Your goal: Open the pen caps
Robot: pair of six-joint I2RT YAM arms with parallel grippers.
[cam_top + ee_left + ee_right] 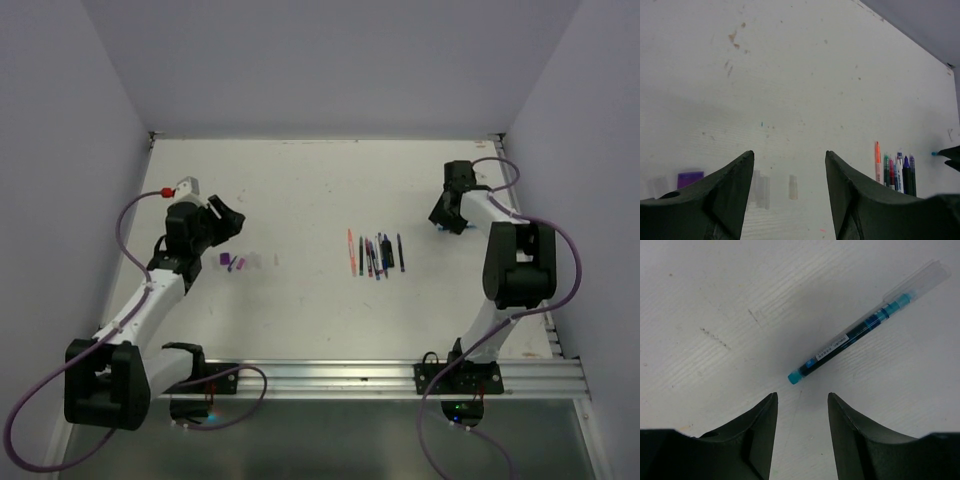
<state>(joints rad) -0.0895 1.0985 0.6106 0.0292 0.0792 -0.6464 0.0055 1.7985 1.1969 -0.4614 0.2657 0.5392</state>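
Top view: bright, even, soft light from above. White table (pixel 300 190) near blown out, purplish cast on walls (pixel 60 150), only weak shadows.

L wrist cam: left claw (pixel 789 152) almost black, no detail. Grey shadow band on table just ahead of it, brighter further out. Whitish cap (pixel 793 187) just ahead of it is smeary, low contrast; pens (pixel 897 175) to its right are sharper.

R wrist cam: right claw (pixel 802 395) dark too. Soft shadow ahead of it around teal pen (pixel 845 339), which is crisp; its clear cap (pixel 920 282) is pale w/ mild sheen.

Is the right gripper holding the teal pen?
No: the teal pen lies on the table, just beyond the open, empty right gripper.
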